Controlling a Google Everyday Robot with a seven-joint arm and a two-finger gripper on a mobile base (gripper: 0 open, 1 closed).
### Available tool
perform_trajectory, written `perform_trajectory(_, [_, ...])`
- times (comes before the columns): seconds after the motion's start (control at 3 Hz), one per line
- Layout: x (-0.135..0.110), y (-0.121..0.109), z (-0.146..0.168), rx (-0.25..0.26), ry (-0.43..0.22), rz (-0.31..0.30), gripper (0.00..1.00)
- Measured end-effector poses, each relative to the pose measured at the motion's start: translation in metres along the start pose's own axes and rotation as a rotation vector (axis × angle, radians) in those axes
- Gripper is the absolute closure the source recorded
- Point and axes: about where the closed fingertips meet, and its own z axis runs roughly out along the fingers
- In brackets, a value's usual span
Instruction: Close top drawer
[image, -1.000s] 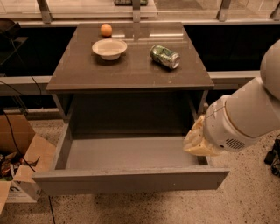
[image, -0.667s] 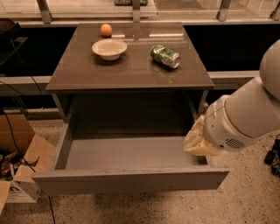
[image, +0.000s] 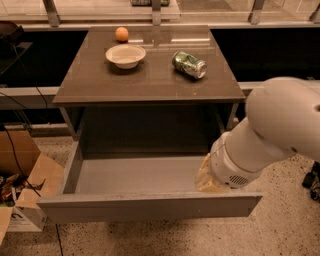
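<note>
The top drawer (image: 150, 207) is pulled far out of the grey cabinet, and its deep grey box interior (image: 135, 172) has nothing in it. Its plain flat front faces the camera at the bottom of the view. My gripper (image: 209, 179) is the yellowish end of the thick white arm (image: 270, 135) that reaches in from the right. It sits at the drawer's right inner side, just behind the front panel and close to the right wall. Most of the gripper is hidden by the arm.
On the cabinet top (image: 150, 80) stand a white bowl (image: 126, 55), an orange (image: 121, 34) and a green can lying on its side (image: 189, 64). Cardboard boxes (image: 25, 190) and cables lie on the floor at the left. Speckled floor lies in front.
The arm has shifted a little left and toward the drawer's front panel. The drawer is open as far as before.
</note>
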Motion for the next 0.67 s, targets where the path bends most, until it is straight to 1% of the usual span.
perform_trajectory(0.33, [0.018, 0.014, 0.030, -0.052, 0.018, 0.027, 1.00])
perform_trajectory(0.67, [0.039, 0.026, 0.057, -0.100, 0.002, 0.076, 1.00])
